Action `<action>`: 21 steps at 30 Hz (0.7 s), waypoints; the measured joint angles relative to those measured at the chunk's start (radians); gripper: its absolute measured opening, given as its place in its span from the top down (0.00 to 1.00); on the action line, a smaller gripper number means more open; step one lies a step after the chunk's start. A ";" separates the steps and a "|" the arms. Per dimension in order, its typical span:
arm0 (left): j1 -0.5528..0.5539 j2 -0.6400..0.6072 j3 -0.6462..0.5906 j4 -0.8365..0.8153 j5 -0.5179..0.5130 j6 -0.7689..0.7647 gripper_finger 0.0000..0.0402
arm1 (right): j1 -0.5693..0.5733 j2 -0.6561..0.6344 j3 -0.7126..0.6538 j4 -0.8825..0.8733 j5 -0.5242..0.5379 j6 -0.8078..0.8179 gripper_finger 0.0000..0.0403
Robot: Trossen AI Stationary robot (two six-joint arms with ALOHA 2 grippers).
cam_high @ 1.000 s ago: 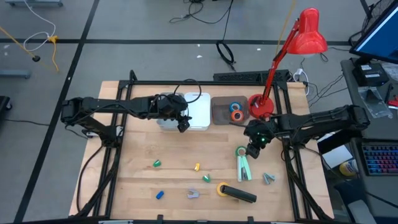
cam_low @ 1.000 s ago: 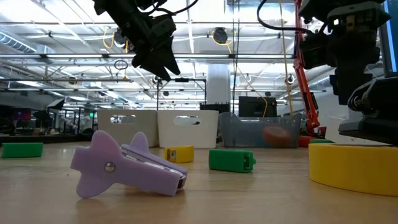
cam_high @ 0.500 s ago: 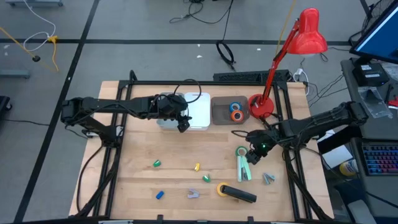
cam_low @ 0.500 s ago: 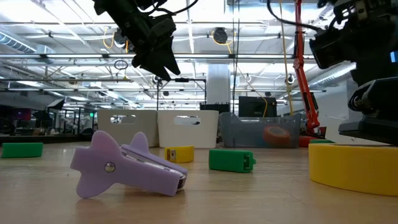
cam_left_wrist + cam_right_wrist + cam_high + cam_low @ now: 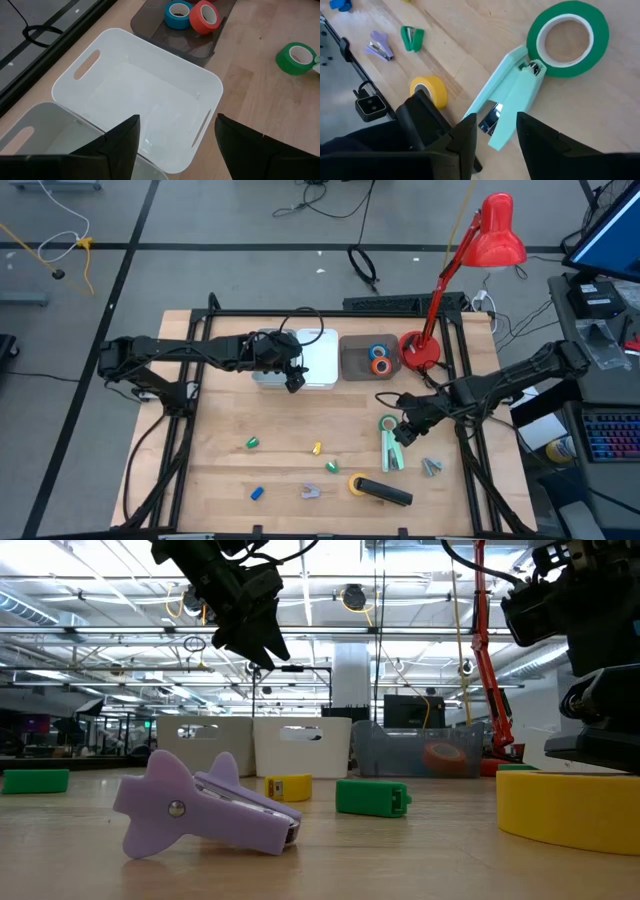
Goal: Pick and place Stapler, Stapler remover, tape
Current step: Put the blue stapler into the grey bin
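The mint stapler (image 5: 391, 450) lies lower right of centre in the high view, the green tape (image 5: 387, 423) touching its top. The right gripper (image 5: 404, 434) has moved over it, fingers apart, empty; pickup looks imminent. The left gripper (image 5: 295, 381) hovers apart by the white bin (image 5: 318, 358).

Left tool (image 5: 175, 140) open; right tool (image 5: 495, 130) half-open

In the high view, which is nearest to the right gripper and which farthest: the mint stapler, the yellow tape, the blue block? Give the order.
From the right gripper:
1. Mint stapler, just beneath it, on the table's right side.
2. Yellow tape, toward the front edge, beside the black stapler.
3. Blue block, far across at front left.
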 joint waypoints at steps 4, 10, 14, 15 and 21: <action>0.000 0.000 0.000 0.000 0.000 0.000 0.36 | 0.000 0.000 0.000 0.000 0.001 -0.005 0.68; 0.000 0.000 0.000 0.000 0.000 -0.015 0.36 | 0.000 0.000 0.000 0.001 0.000 -0.008 0.68; 0.000 0.000 0.000 0.000 0.000 -0.015 0.36 | 0.000 0.000 0.000 0.000 0.011 0.003 0.68; 0.000 0.000 0.000 0.000 0.000 -0.015 0.36 | 0.000 0.000 0.000 -0.005 0.026 0.021 0.68; 0.000 0.000 0.000 0.000 -0.001 -0.011 0.36 | -0.003 0.000 0.000 -0.075 0.056 0.077 0.64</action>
